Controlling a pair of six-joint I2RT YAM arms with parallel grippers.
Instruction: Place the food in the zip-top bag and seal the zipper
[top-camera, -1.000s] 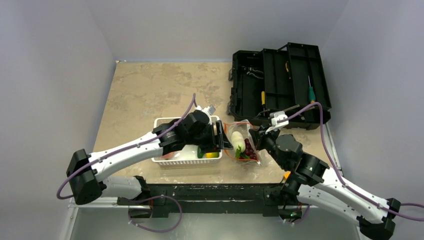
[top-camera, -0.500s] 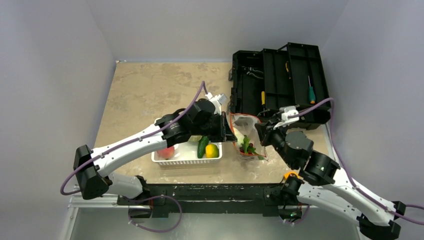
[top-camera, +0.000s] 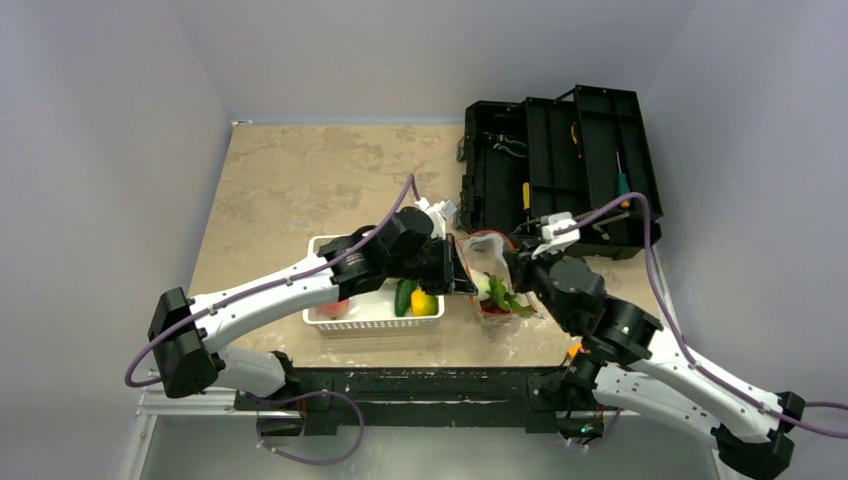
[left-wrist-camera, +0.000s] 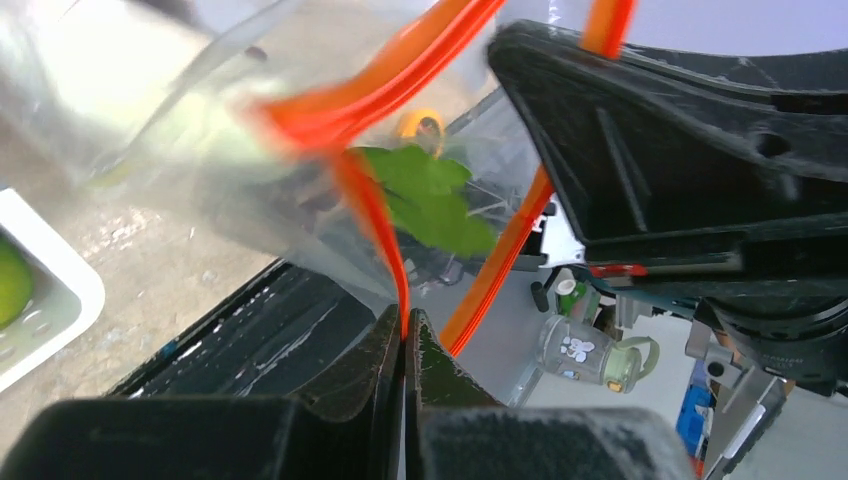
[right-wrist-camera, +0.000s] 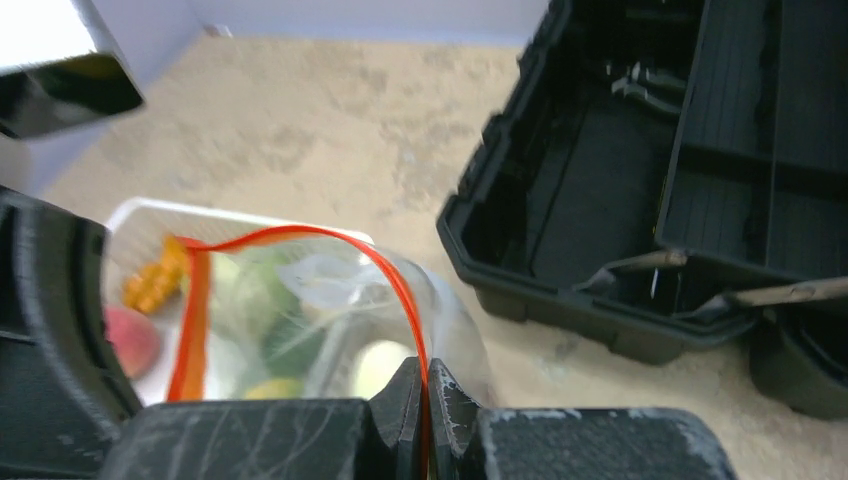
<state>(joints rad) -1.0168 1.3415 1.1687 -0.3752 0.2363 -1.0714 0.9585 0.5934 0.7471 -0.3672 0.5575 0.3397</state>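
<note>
Obs: Mottled tan table (top-camera: 300, 180) is filling the middle of the top view, grey walls are enclosing it, and a black toolbox (top-camera: 560, 160) is lying open at upper right.

Chk: Where is the zip-top bag sitting?

Obs: Zip-top bag (top-camera: 490, 262) is sitting just right of centre, between the two arms, beside the right end of the white basket (top-camera: 325, 318) and just below the toolbox's front edge. Cannot tell whether its bottom is resting on the table.

Chk: Left gripper?

Obs: Left gripper (left-wrist-camera: 405, 330) is reaching in from the left of the top view. In the left wrist view its fingers are pressing together, clamping the zipper (left-wrist-camera: 375, 215), the orange-red strip at the bag's mouth.

Chk: Right gripper?

Obs: Right gripper (right-wrist-camera: 425, 375) is pinching the strip on the opposite side of the mouth, jaws together with the strip running down between them. In the right wrist view the mouth is gaping as an open loop.

Chk: Food?

Obs: A green cabbage leaf (left-wrist-camera: 430, 195) and a white radish (top-camera: 481, 287) are showing through the clear plastic. A cucumber (top-camera: 404, 297), a yellow mango (top-camera: 424, 303) and a pink peach (top-camera: 336, 308) are lying in the basket, partly under the left arm.
</note>
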